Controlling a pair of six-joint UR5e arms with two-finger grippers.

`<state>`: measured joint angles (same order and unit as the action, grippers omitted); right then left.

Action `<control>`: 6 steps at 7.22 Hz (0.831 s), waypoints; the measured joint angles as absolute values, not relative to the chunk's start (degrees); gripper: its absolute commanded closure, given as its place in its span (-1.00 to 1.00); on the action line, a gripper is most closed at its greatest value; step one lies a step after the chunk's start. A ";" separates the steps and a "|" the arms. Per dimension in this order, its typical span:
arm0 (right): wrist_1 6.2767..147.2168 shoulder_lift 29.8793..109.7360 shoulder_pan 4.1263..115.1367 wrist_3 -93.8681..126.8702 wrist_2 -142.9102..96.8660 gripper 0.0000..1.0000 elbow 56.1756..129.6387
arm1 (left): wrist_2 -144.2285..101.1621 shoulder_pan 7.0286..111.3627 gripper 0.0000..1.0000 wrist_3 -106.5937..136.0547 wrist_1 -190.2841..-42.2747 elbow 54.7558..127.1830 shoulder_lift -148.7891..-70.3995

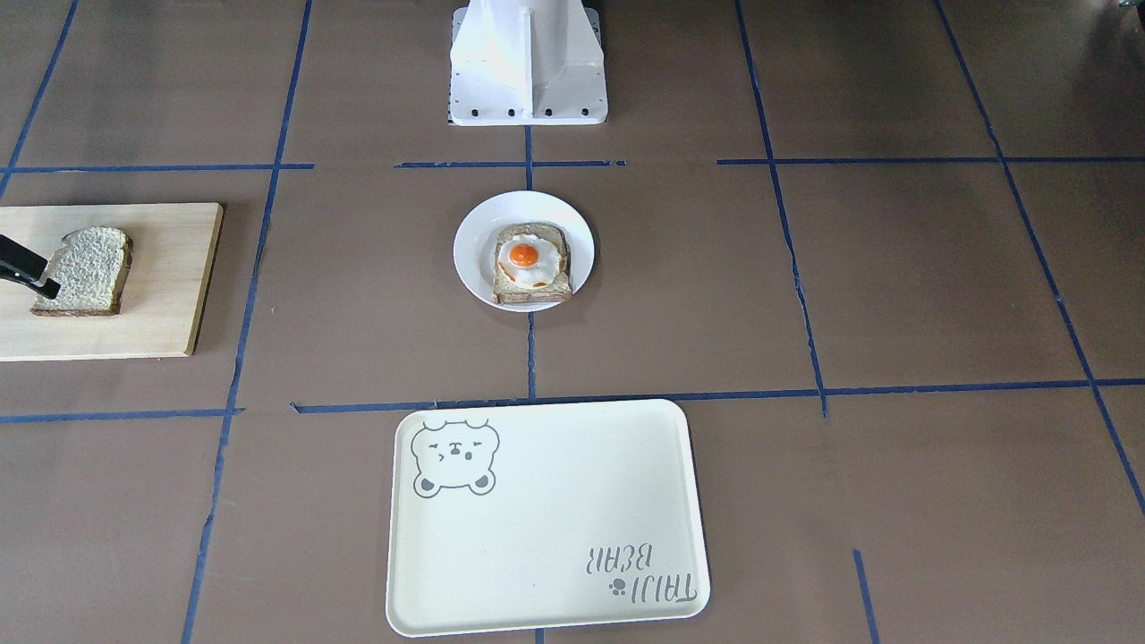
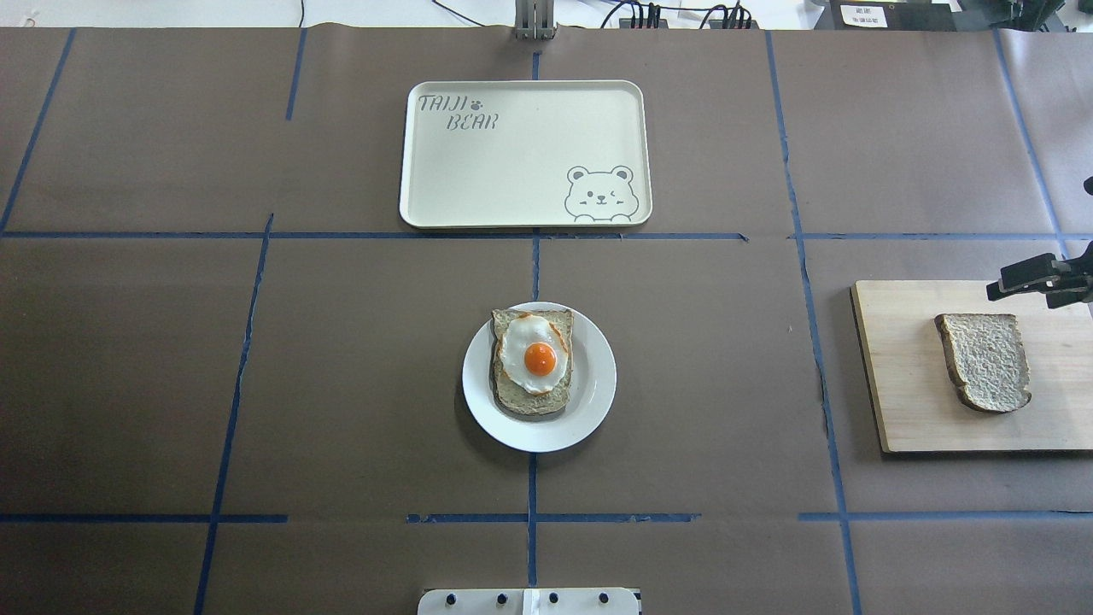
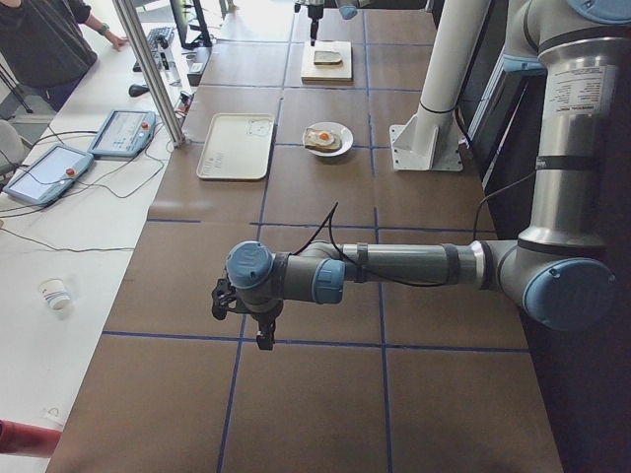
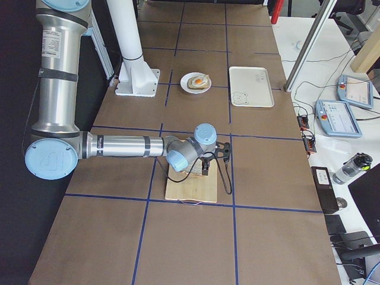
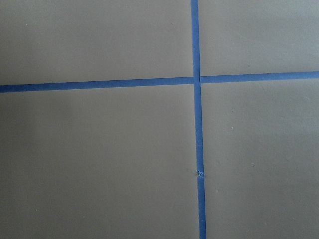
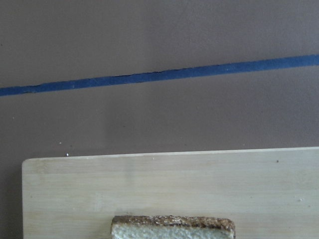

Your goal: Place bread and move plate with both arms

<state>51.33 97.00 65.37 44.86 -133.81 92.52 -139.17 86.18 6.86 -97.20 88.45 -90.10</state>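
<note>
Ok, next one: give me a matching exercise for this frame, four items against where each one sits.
Things:
1 bread
2 egg-topped toast
3 tray
4 plate

Places:
A directly on the table, nearest the base
B on the wooden board
C directly on the table, on the far side from the base
D on the plate

Pairs: 1-B, 2-D, 3-C, 4-A

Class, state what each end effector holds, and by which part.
Nothing: the bread lies loose on the board near the right end effector; left end effector looks empty.
</note>
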 measured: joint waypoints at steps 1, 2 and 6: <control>51.00 97.80 64.62 45.06 -133.28 -0.92 92.49 | -139.49 84.37 -1.00 11.70 -101.13 88.48 -90.13; 50.92 98.69 64.17 45.09 -132.93 -0.77 92.47 | -139.60 82.54 -1.00 16.30 -104.27 88.57 -90.46; 50.89 101.29 61.61 44.59 -131.96 -0.52 92.36 | -140.40 76.18 -1.00 28.82 -109.78 88.85 -93.73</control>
